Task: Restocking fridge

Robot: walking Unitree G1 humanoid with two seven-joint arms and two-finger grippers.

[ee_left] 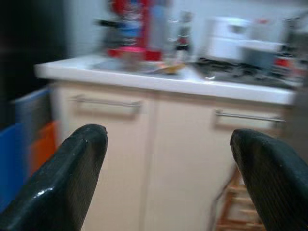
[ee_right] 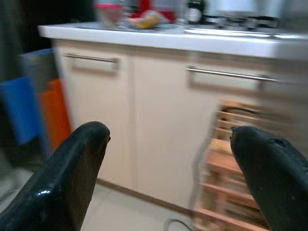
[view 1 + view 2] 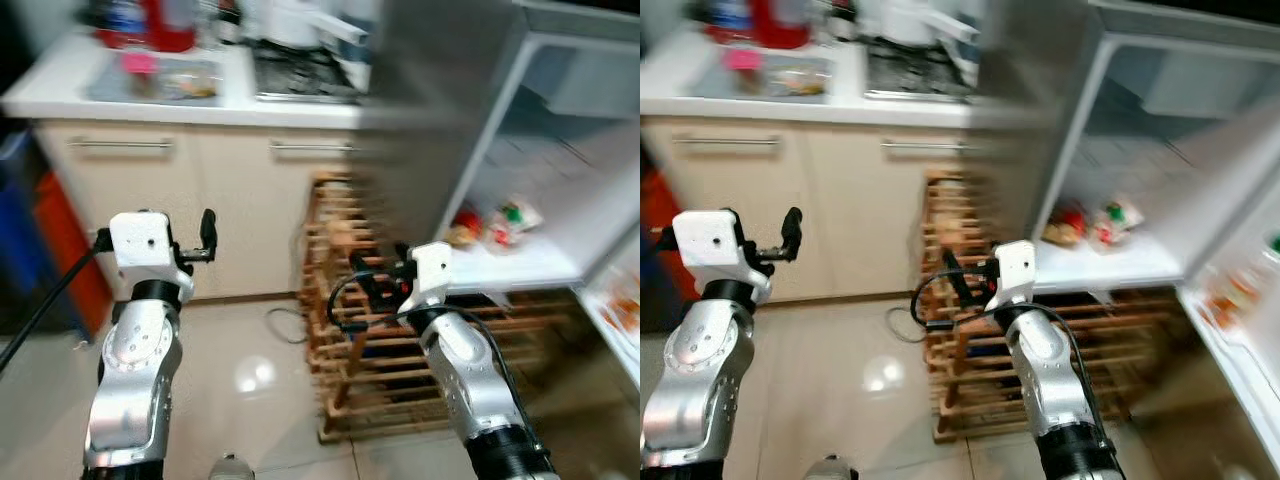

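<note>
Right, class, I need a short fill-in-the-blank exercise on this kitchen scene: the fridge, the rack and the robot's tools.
1. The fridge door stands ____.
2. The rack on the floor beside the fridge is made of ____.
3. Both the left tool and the right tool hold ____.
4. The food packets lie on a fridge ____.

Missing words: open; wood; nothing; shelf
</note>
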